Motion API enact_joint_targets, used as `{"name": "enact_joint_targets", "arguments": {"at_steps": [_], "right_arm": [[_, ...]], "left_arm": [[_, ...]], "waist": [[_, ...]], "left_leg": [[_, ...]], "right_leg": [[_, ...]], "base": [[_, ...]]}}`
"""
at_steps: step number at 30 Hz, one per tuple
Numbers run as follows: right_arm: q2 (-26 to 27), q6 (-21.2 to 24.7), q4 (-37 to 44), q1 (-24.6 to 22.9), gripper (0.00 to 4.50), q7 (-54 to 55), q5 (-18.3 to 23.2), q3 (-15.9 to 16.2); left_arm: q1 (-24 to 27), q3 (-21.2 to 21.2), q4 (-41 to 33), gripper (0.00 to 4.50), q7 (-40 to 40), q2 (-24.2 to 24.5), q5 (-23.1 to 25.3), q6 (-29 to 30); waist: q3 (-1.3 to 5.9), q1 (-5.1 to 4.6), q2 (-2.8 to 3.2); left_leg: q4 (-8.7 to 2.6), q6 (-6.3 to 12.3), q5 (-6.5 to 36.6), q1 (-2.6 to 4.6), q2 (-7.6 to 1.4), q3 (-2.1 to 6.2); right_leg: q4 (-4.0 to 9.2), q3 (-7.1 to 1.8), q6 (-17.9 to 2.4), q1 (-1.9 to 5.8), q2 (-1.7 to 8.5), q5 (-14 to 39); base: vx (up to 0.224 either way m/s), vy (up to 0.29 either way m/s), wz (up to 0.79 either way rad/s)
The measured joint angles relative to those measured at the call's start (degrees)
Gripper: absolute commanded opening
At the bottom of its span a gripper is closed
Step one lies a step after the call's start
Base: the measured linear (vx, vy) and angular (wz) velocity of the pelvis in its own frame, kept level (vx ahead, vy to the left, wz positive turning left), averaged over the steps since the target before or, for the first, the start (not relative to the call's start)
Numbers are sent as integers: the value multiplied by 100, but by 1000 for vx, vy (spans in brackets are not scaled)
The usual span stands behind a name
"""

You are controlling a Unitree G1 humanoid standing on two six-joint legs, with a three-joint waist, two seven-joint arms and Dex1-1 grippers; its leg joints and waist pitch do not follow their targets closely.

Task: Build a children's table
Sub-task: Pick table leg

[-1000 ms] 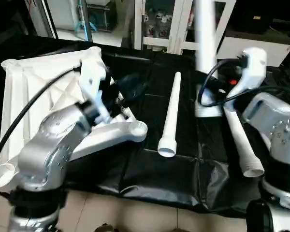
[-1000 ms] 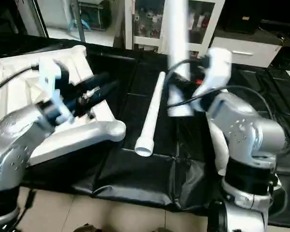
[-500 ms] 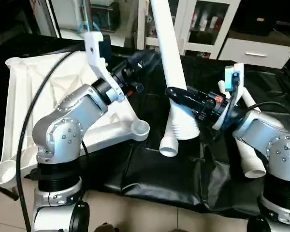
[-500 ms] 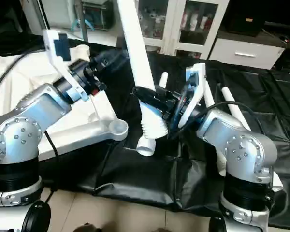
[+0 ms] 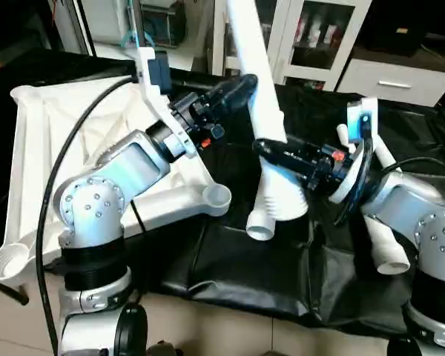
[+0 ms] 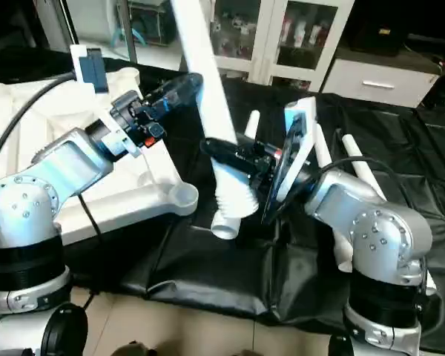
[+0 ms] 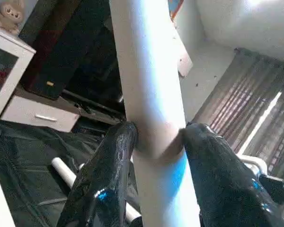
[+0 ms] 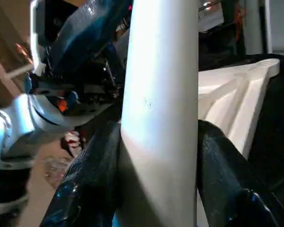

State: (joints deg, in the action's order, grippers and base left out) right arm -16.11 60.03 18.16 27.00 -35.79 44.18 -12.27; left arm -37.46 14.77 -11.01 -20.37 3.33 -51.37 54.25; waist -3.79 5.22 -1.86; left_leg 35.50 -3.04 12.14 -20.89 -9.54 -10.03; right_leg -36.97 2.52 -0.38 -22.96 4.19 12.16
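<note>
smooth white plastic leg [image 5: 261, 104]; glossy black fingers [image 7: 106, 175]; shiny, wrinkled black table cover [image 5: 237, 267]; silver metal forearms [image 5: 107, 189].

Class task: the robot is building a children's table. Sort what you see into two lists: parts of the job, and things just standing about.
Part of the job:
- tabletop, underside up
- leg held by both grippers, left and right
- spare legs lying on the black cover

Standing about:
- white cabinet
- black cover
</note>
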Motion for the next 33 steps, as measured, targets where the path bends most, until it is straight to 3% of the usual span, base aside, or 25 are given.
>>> {"name": "enact_joint_targets", "arguments": {"at_steps": [7,12,17,21,22,26,28,30,33], "right_arm": [[-167,-466,97,-14,185,126,-642,446],[-521,-1158,250,-29,185,284,-1497,1174],[-706,-1524,251,-31,184,426,-2071,1540],[-907,-2279,229,-5,184,860,-3216,2167],[-878,-2362,226,3,184,935,-3343,2225],[-604,-2455,203,4,184,1193,-3509,2309],[-615,-2560,204,4,184,1171,-3535,2483],[-520,-2711,203,4,184,1172,-3592,2743],[-497,-2852,187,6,184,1187,-3731,2831]], "left_arm": [[0,-96,4,203,58,126,169,-31],[0,-141,41,203,124,136,277,-107],[-33,-146,201,203,256,66,374,-211],[-152,-59,409,203,475,-77,478,-485],[-167,-8,439,203,521,-123,485,-551],[-300,220,588,238,792,-353,483,-820],[-358,261,588,242,819,-322,482,-884],[-385,251,585,277,823,-309,500,-978],[-385,240,585,281,821,-305,501,-1021]], "waist": [[0,-5,-1],[1,-5,0],[1,-9,-1],[1,-12,0],[1,-19,0],[1,-22,0],[1,-32,0],[-1,-29,3],[0,-11,2]], "left_leg": [[0,-1,-1,-3,0,2],[1,-3,1,-6,1,3],[2,-4,1,-7,1,4],[4,-6,0,-7,1,4],[4,-6,0,-7,1,4],[4,-4,1,-9,1,4],[4,-4,1,-7,0,4],[4,-3,1,-8,-1,4],[7,-4,1,-9,0,4]], "right_leg": [[2,1,4,-7,0,-2],[4,0,5,-9,0,-3],[3,0,8,-9,0,-5],[3,0,11,-9,0,-9],[3,-1,11,-9,0,-10],[4,-1,10,-10,-1,-12],[4,0,10,-10,-1,-12],[3,0,10,-10,-1,-13],[4,0,9,-9,0,-15]], "base": [[0,0,0],[0,0,0],[0,0,0],[0,0,0],[0,0,0],[0,0,0],[0,0,0],[0,0,0],[0,0,0]]}}
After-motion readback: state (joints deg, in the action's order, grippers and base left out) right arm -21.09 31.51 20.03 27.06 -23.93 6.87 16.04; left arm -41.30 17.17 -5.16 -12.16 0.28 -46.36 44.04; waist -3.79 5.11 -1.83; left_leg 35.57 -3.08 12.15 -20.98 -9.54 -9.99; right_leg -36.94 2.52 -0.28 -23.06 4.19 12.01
